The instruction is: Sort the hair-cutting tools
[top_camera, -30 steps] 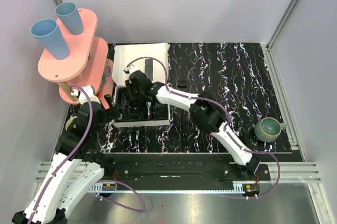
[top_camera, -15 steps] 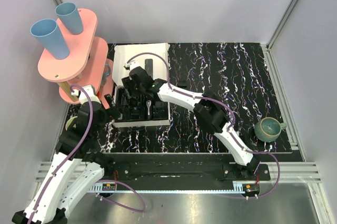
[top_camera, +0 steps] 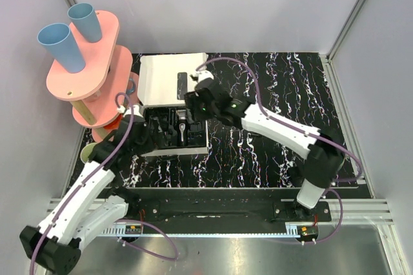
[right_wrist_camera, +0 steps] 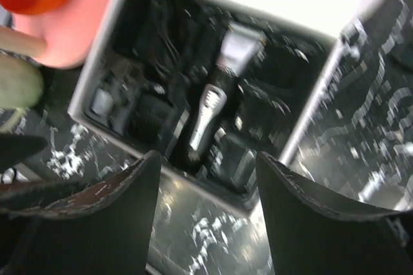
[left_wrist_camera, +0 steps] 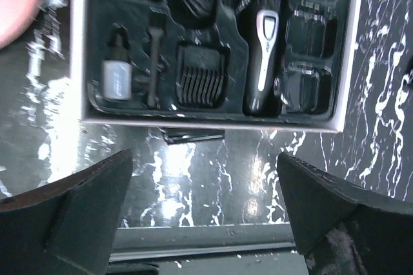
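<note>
Marbled tabletop (top_camera: 277,88), tray (left_wrist_camera: 103,30) on it — clipper (left_wrist_camera: 261,49) keyed into its moulded slot; left gripper (left_wrist_camera: 205,157) and right gripper (right_wrist_camera: 206,159) hover spread, empty, seemingly poised to pick.

Top view: high, from near side, facing down. Wrist views: close, facing down. All share tray (left_wrist_camera: 233,97).

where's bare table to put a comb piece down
Bare marbled tabletop lies far right, between the white box and the table's right edge, beyond the right arm. A smaller bare strip lies between box and near edge. Crowded on the left, around the pink stand and box.
</note>
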Controlling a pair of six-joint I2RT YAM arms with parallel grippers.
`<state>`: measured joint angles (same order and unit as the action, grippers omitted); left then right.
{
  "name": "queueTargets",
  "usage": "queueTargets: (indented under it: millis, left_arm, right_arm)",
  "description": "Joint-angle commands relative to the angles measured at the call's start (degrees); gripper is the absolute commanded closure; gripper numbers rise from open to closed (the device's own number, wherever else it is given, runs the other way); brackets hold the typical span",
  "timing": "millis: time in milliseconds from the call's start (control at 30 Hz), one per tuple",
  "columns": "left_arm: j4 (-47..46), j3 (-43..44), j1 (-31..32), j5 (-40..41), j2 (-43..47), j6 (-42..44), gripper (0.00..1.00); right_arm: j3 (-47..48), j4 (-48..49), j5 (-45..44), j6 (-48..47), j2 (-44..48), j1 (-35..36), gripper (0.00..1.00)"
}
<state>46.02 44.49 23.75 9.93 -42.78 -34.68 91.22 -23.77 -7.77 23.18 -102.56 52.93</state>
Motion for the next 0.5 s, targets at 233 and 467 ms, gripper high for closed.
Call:
queueTargets:
  millis: [233,467]
  left_arm:
    - [-8.22,-9.5,12.81,1.13,-8.1,-14.44,0.01]
    - [-19.73,-15.83,15.19,5.79,-5.38,-17.53,0.01]
  right_arm:
    - [-17.56,-7.26,3.9,5.48,14.58,-3.36,0.3]
    - [-19.68,-8.05,5.75,5.3,15.64,-4.32,0.31]
